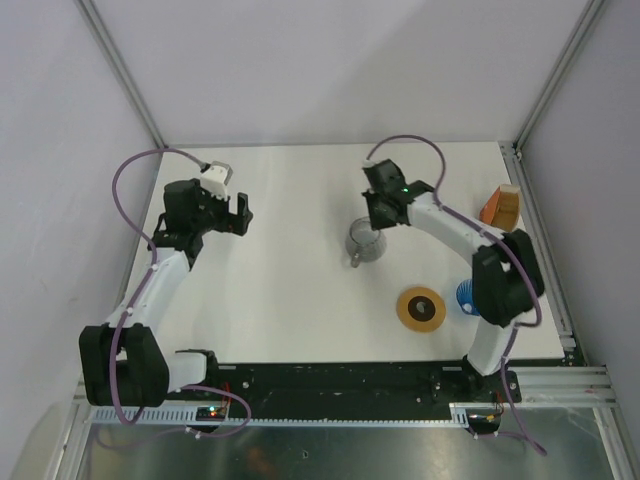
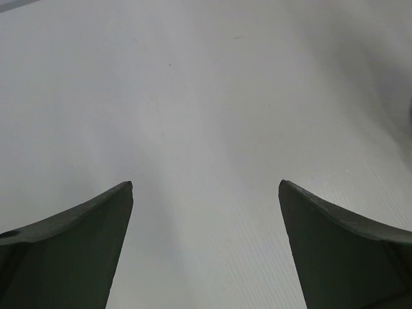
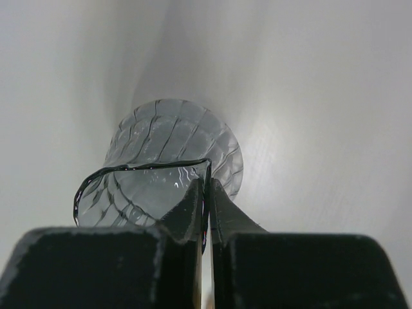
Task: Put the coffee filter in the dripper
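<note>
Coffee filter (image 1: 500, 207) isn't in either gripper. It sits at the far right edge of the tabletop (image 1: 300, 300), well apart from both of them. The dripper (image 1: 466, 293) is on that same side but nearer the robot, just beside the amber disc (image 1: 421, 308), and I can't see anything orange in it. So I'd say the real job is all left to do: grab the filter, carry it over, seat it in the cone.

What's happening instead is that the right gripper (image 3: 207, 183) is clamped on the rim of the glass jug (image 3: 174, 167), one finger inside the wall and one outside. Maybe the jug gets moved first, but that's only my guess. The left gripper (image 2: 206, 187) is spread wide over bare tabletop, holding nothing.

Hard bits: the right arm (image 1: 500, 280) covers most of the dripper from above, so only a sliver of blue shows. The filter is small in that view, so I can't tell if it's lying flat or propped up. Neither wrist camera catches the filter or the dripper at all.
</note>
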Robot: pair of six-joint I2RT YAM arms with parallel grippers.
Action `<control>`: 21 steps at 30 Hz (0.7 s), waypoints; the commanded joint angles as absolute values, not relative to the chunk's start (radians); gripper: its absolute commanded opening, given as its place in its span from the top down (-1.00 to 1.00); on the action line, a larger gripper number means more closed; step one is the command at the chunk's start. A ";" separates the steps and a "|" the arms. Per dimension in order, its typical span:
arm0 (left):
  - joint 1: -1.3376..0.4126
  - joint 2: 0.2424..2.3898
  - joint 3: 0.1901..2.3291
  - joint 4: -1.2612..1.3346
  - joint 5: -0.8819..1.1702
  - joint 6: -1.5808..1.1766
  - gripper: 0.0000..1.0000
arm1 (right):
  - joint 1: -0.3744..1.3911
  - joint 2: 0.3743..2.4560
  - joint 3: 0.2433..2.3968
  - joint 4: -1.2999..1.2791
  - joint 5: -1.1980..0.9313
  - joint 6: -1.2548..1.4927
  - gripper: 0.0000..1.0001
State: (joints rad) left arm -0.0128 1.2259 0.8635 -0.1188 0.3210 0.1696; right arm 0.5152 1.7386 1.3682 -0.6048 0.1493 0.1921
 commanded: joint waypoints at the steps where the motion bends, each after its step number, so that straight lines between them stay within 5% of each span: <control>1: -0.014 1.227 0.907 -0.119 0.316 0.199 -0.99 | 0.585 1.898 1.594 -0.566 0.101 0.210 1.00; 12: -0.014 1.239 0.911 -0.129 0.310 0.203 -0.99 | 0.683 2.304 2.176 -0.710 0.017 0.208 1.00; 21: -0.014 1.253 0.917 -0.145 0.362 0.198 -0.99 | 0.690 2.368 2.217 -0.723 0.012 0.227 0.98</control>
